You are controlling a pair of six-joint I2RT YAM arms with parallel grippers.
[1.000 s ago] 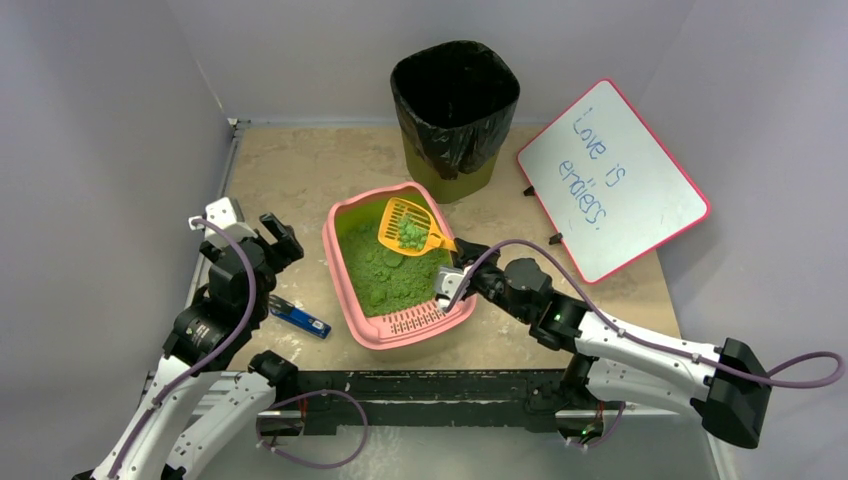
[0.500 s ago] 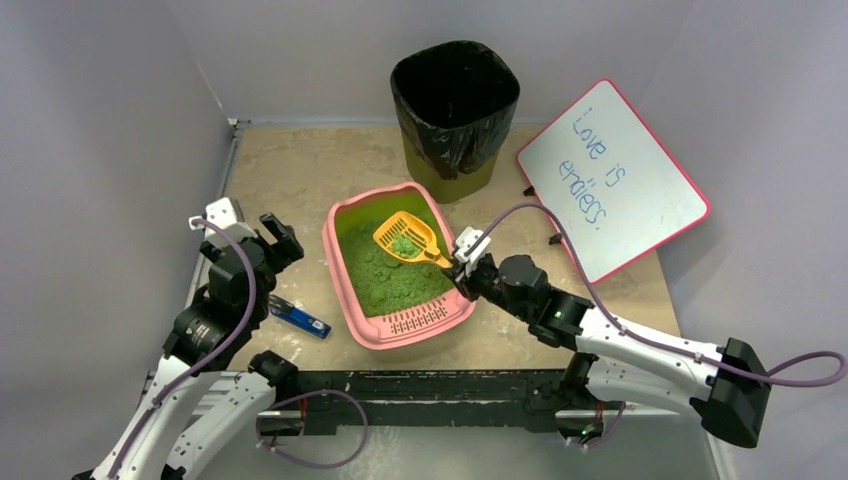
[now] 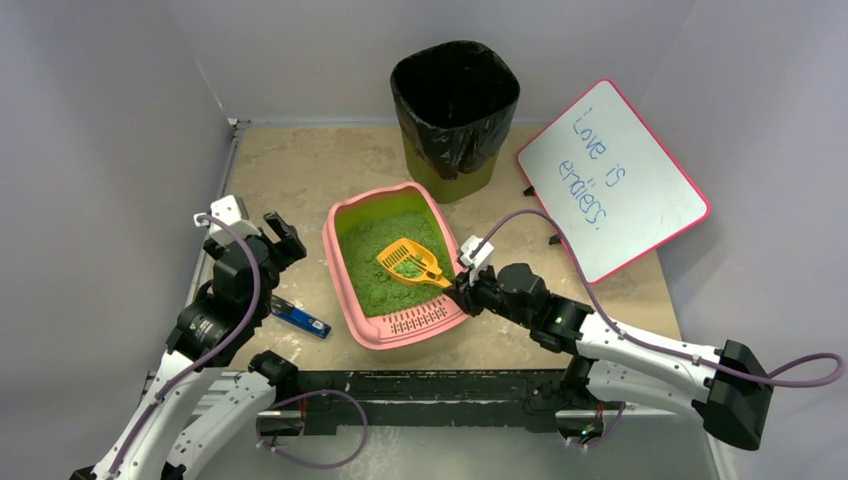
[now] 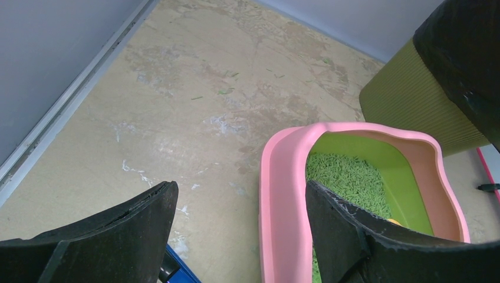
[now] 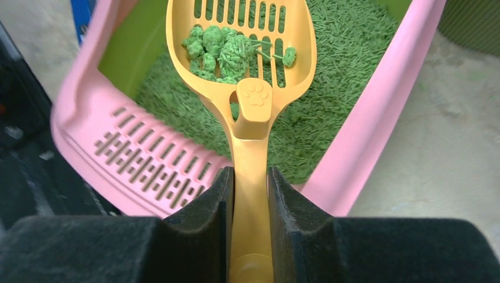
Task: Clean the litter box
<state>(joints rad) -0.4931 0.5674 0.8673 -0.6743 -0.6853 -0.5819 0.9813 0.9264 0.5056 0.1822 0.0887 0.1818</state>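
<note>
The pink litter box [image 3: 343, 280] sits mid-table with green litter [image 3: 385, 250] and a slotted grate lip [image 3: 415, 320] at its near end. My right gripper [image 3: 462, 288] is shut on the handle of an orange slotted scoop [image 3: 408, 261]. In the right wrist view the scoop [image 5: 242, 44] holds several green clumps [image 5: 227, 50] above the litter, and the gripper [image 5: 250, 183] clamps the handle. My left gripper [image 3: 270, 232] is open and empty, left of the box. In the left wrist view it [image 4: 242, 203] hangs beside the box's pink rim [image 4: 283, 194].
An olive bin with a black bag [image 3: 455, 110] stands behind the box. A pink-framed whiteboard [image 3: 610, 180] leans at the right. A blue object [image 3: 300, 319] lies left of the box near the front edge.
My right gripper has swung the scoop down and toward the near end of the box, from raised at the far end to low over the litter. The left arm stayed still.
</note>
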